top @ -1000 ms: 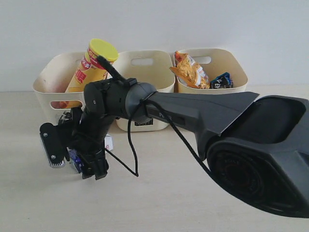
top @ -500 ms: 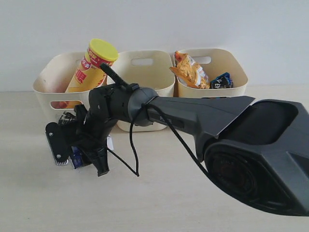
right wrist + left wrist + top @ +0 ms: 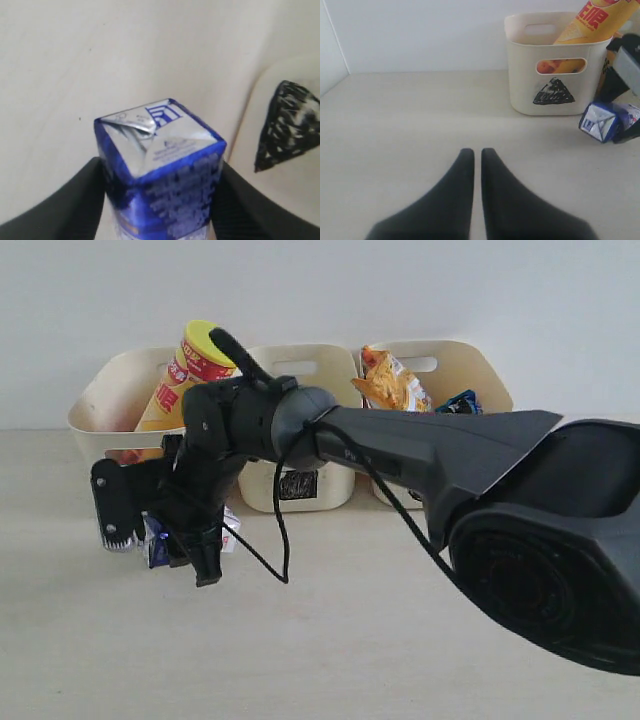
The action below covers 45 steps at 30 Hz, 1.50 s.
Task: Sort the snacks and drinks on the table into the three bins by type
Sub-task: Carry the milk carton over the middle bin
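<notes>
My right gripper [image 3: 160, 538] reaches across to the left and is shut on the blue-and-white milk box [image 3: 152, 548], holding it just above the table [image 3: 400, 640] in front of the triangle bin [image 3: 100, 410]. In the right wrist view the milk box [image 3: 160, 150] sits squeezed between both fingers. A yellow-orange chip tube [image 3: 195, 370] leans in the triangle bin. The orange bag [image 3: 395, 385] and blue bag [image 3: 460, 405] lie in the right-hand bin [image 3: 480, 365]. My left gripper [image 3: 473, 150] is shut and holds nothing, well above the table. The purple juice box is out of sight.
The middle bin [image 3: 300, 365] carries a black square mark. The left wrist view shows the triangle bin [image 3: 520, 65], the tube [image 3: 592, 20] and the held milk box [image 3: 600, 122] beside it. The right arm's dark body fills the right foreground.
The right gripper has lifted the milk box and carried it a little closer to the bins. The bins and their contents have not moved.
</notes>
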Motion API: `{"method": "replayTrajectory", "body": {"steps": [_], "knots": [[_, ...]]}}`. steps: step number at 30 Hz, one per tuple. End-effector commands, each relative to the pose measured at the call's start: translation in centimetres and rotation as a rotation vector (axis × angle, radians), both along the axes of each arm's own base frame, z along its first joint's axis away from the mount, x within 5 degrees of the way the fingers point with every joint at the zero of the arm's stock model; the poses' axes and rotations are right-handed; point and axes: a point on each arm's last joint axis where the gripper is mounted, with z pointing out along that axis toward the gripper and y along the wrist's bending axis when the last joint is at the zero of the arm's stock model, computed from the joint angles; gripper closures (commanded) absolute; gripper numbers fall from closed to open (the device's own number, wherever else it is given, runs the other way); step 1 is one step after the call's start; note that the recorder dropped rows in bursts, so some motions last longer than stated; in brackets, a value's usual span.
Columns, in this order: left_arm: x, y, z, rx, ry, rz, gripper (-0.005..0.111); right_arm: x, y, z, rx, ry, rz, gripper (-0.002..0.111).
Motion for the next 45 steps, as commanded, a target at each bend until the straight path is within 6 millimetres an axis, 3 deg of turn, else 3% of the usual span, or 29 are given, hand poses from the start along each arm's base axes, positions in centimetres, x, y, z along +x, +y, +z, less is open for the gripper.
{"method": "replayTrajectory", "body": {"steps": [1,10,21,28,40,45], "knots": [[0.0,0.0,-0.1,0.005,-0.004,0.000,0.102,-0.5,-0.6,3.6,0.039,0.008,-0.052,0.109],[0.0,0.0,-0.1,0.005,-0.004,0.000,0.102,-2.1,-2.4,6.7,0.081,-0.026,-0.102,0.109],[0.0,0.0,-0.1,0.005,-0.004,0.000,0.102,-6.3,-7.5,11.3,0.236,-0.161,-0.139,0.109],[0.0,0.0,-0.1,0.005,-0.004,0.000,0.102,-7.7,-9.1,13.8,0.338,-0.241,-0.158,0.109],[0.0,0.0,-0.1,0.005,-0.004,0.000,0.102,-3.0,-12.8,16.2,0.504,-0.438,-0.308,0.109],[0.0,0.0,-0.1,0.005,-0.004,0.000,0.102,-1.1,-13.6,15.3,0.526,-0.477,-0.360,0.109]]}}
